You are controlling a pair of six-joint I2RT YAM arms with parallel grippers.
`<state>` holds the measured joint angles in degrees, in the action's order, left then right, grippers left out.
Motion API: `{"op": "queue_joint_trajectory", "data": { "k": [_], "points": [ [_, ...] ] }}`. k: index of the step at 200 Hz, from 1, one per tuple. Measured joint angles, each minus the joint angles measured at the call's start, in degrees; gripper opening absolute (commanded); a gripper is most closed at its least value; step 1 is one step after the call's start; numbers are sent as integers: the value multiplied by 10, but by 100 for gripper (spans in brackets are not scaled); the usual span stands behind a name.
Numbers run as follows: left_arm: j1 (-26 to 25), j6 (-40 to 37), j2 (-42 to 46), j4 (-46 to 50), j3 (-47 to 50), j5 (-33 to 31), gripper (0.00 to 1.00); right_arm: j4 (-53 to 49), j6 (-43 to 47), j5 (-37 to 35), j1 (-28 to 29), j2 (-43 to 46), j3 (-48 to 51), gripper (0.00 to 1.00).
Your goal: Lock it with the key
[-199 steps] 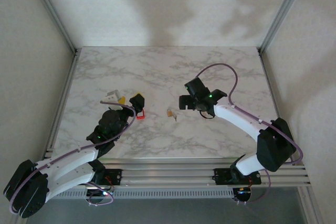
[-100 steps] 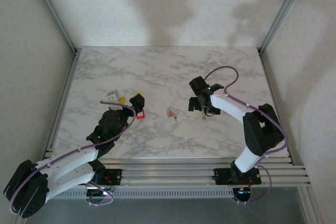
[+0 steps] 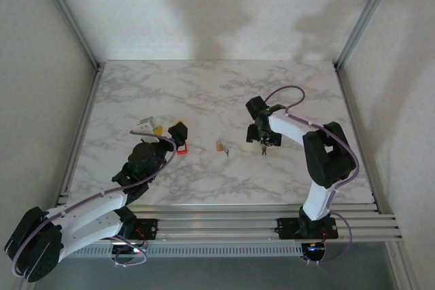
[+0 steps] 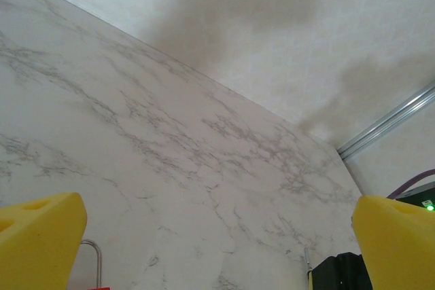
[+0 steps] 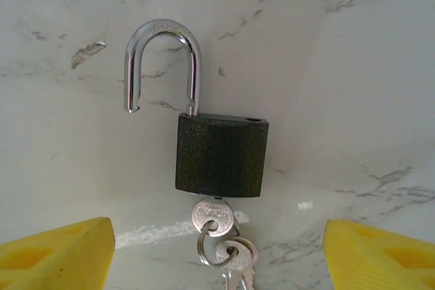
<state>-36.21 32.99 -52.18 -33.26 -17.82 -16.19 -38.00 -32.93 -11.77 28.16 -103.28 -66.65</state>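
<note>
Faintly, some lettering is stamped on the crown of the shackle (image 5: 163, 32), too small to read, and the round head of the key (image 5: 212, 216) bears marks that are just as illegible. The padlock (image 5: 221, 155) lies flat on the white, grey-veined marble table (image 5: 340, 66). Its body is a dark, matte, finely textured block with rounded corners. The polished chrome shackle is raised, with one leg seated in the body and the other hanging free on the left. The silvery key sits in the base, and a thin split ring (image 5: 217, 246) carries more keys below it. The right gripper (image 5: 217, 255) is spread wide around the lock without touching it, its yellow foam-like fingers (image 5: 58, 252) at either side. The left gripper (image 4: 217, 239) is also wide open and grips nothing. In the overhead view it hovers beside a small red padlock (image 3: 182, 149).
</note>
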Motion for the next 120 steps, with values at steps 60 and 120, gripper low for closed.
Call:
{"op": "queue_joint_trajectory", "data": {
  "k": [60,120],
  "points": [
    [0,0,-1,0,0,-2,99,24,15,9,-16,-9,0,63],
    [0,0,-2,0,0,-2,99,32,21,10,-18,-21,0,58]
  ]
}}
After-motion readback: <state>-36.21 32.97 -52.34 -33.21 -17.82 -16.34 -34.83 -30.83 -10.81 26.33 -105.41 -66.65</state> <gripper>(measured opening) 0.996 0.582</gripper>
